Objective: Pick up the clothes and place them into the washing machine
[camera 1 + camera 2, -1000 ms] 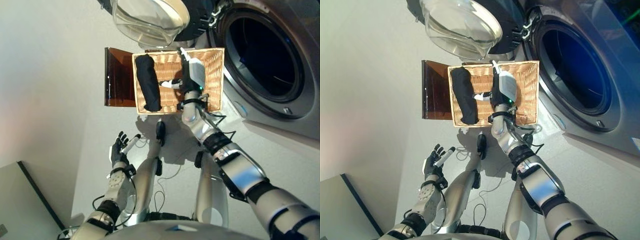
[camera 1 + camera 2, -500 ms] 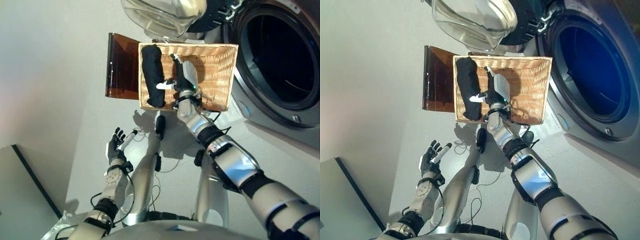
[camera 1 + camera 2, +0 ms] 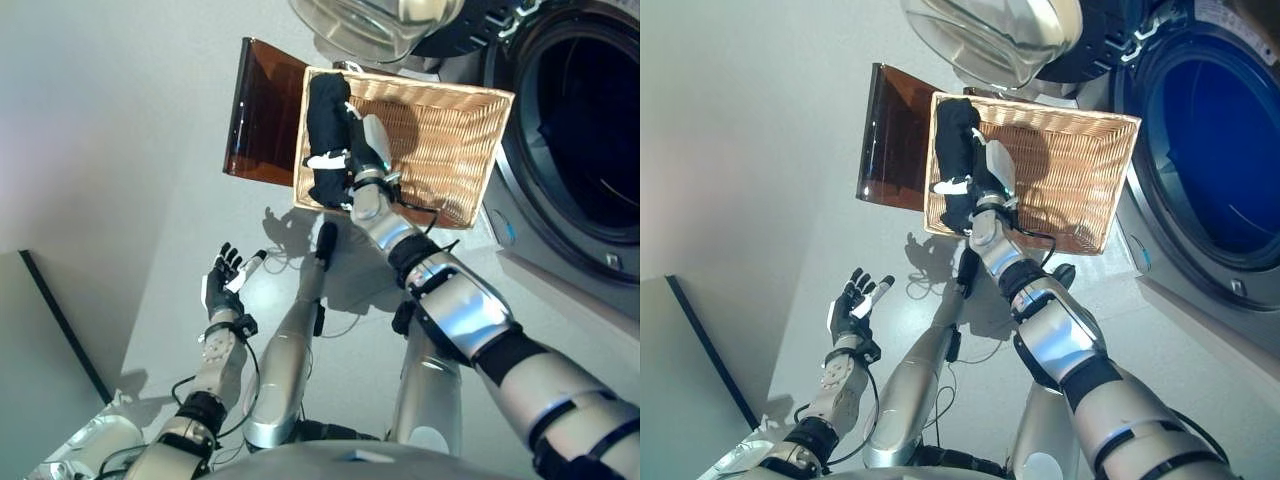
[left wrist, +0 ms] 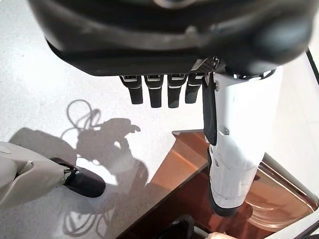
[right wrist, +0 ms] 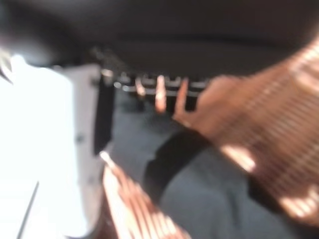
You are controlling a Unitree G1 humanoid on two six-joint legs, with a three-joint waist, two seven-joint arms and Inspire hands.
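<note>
A rolled black garment (image 3: 322,105) lies along the left side of a wicker basket (image 3: 455,140) on the floor. My right hand (image 3: 361,152) reaches into the basket and rests on the garment's near half, its white-covered thumb (image 3: 323,160) across the cloth. Its fingers look straight, not curled round the cloth. The right wrist view shows those fingers (image 5: 159,94) just above the dark cloth (image 5: 209,199) and the basket weave (image 5: 279,109). My left hand (image 3: 221,291) hangs open low on the left, holding nothing.
The washing machine's open drum (image 3: 590,130) stands right of the basket, its glass door (image 3: 370,20) swung out above the basket's far edge. A brown translucent panel (image 3: 265,110) lies against the basket's left side. A dark-edged board (image 3: 60,330) lies at lower left.
My right hand has moved left across the basket from its middle onto the black garment. The camera has shifted, so the whole scene sits further right. The left hand stays idle.
</note>
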